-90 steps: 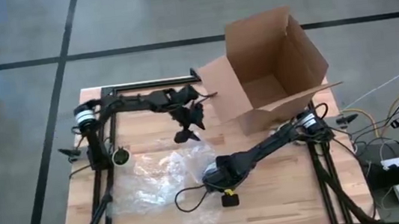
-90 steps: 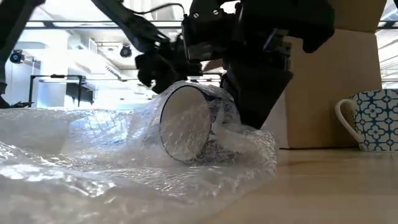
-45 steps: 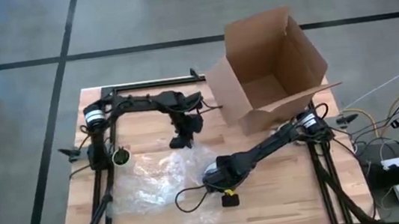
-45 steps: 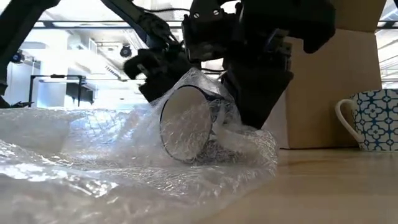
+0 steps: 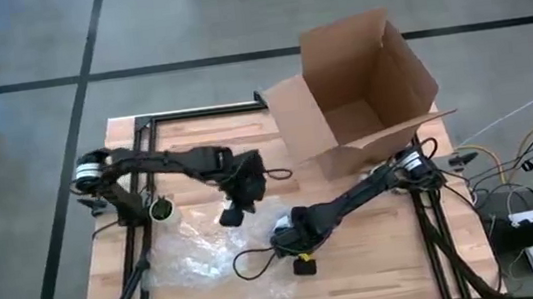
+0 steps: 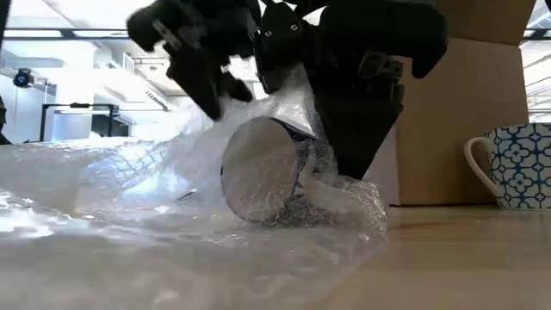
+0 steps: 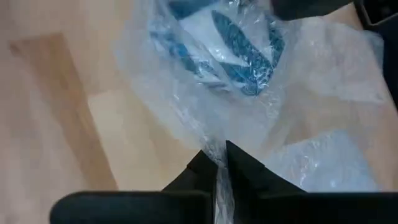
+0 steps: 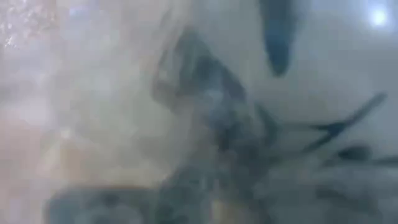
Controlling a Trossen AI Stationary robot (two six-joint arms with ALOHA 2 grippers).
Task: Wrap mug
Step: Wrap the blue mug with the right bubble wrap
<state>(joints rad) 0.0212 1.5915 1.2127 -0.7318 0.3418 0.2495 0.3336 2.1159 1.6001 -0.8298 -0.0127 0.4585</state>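
A blue-patterned mug (image 6: 263,172) lies on its side on a sheet of clear bubble wrap (image 5: 198,253), mouth toward the near edge, with wrap draped over it. In the left wrist view the mug (image 7: 217,37) shows through the plastic. My left gripper (image 5: 232,214) is just left of the mug, shut on the wrap. My right gripper (image 5: 284,236) comes down on the mug from above, and its shut fingers taper to a point (image 6: 353,164) beside the mug's handle. My left gripper pinches a gathered fold of the bubble wrap (image 7: 219,149) between its two fingers, slanting down from the table's left. From the pinch the wrap runs up taut over the mug, while the rest of the sheet lies on the table. My right gripper sets its shut fingertips on the wrapped mug near the handle (image 6: 331,185), from above. The wrap hides whether anything sits between them. The mug stays on the table on its side.
An open cardboard box (image 5: 360,83) stands upright at the far right of the table. A second blue-patterned mug (image 6: 516,168) stands upright in front of it. The loose wrap spreads over the near left of the table.
My left gripper has come from beside the box toward the near edge and down to the wrap, and has shut on it. The wrap beside the mug has been drawn up into a peak over it. The mug and my right gripper have kept still.
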